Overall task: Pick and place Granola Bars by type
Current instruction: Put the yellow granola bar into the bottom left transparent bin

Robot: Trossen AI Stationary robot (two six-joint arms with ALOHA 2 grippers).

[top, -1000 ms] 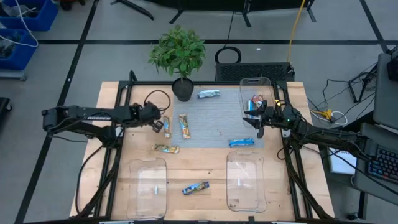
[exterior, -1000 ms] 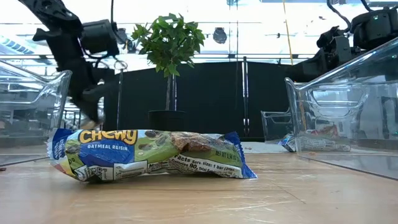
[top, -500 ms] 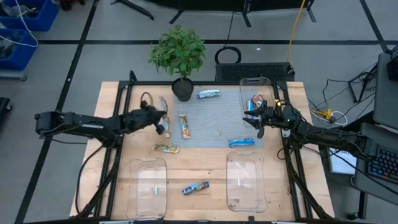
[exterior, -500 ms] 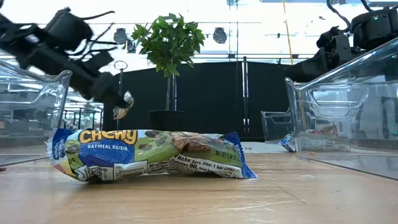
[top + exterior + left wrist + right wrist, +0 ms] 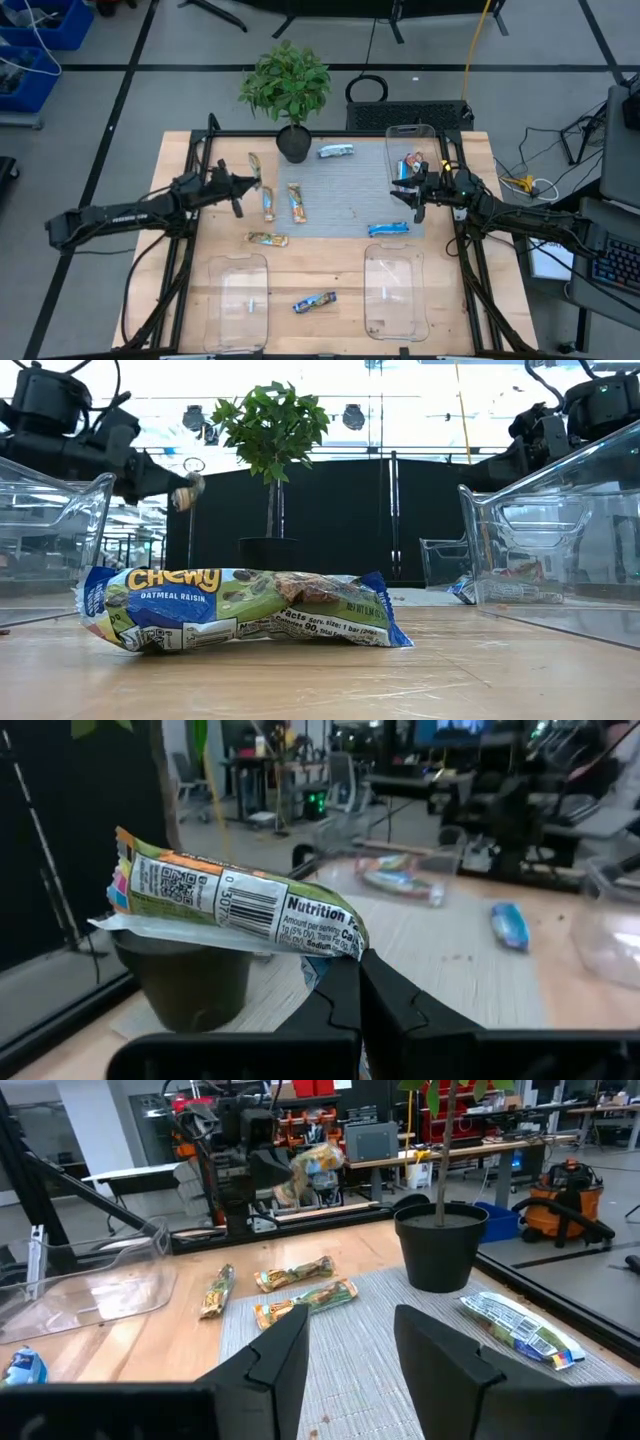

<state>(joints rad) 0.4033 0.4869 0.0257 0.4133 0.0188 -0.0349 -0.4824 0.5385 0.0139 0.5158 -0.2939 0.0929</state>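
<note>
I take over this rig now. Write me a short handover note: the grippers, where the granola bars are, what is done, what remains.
Left gripper: shut on a held granola bar, above the table's left rear.
Right gripper: open, empty, beside the rear right tray.
Done: a few sorted bars lie in that tray.
Left: six loose bars on the table; both front trays look empty.
</note>
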